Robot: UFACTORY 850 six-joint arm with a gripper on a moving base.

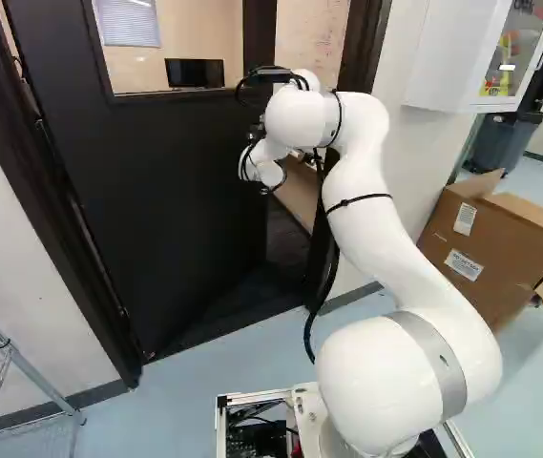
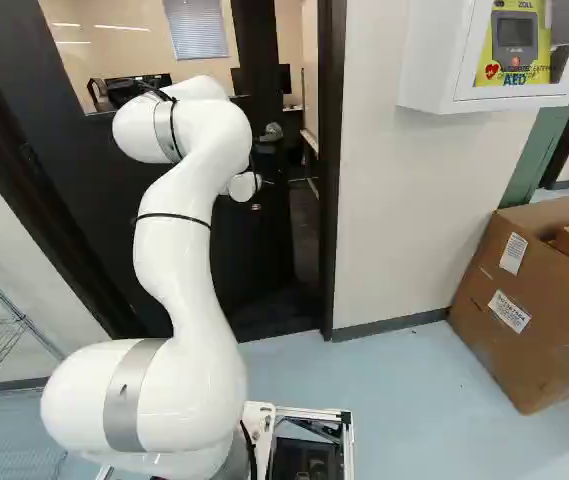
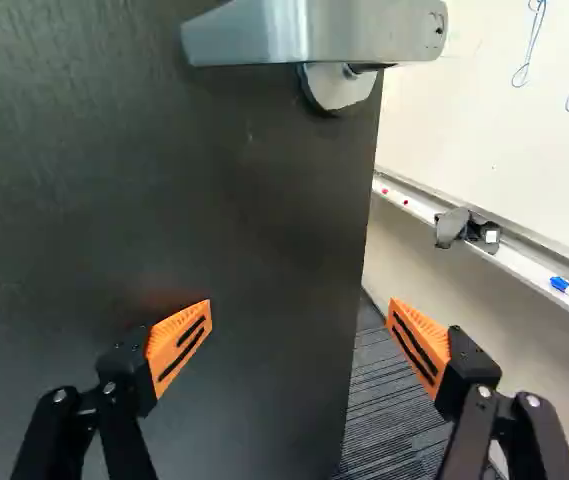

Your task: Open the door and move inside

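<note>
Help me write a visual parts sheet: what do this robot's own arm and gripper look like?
The arm is glossy white with rounded, tubular links, grey bands at the joints and thin black straps. A black cable runs beside it. The gripper has two black fingers with silver screws and wedge-shaped orange pads marked by dark slots.

White arm raised and bent, fingers apart

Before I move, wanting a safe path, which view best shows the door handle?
The wrist view: the door handle is large and close. The right base view shows it small, beside the arm; the left one doesn't clearly show it.
</note>
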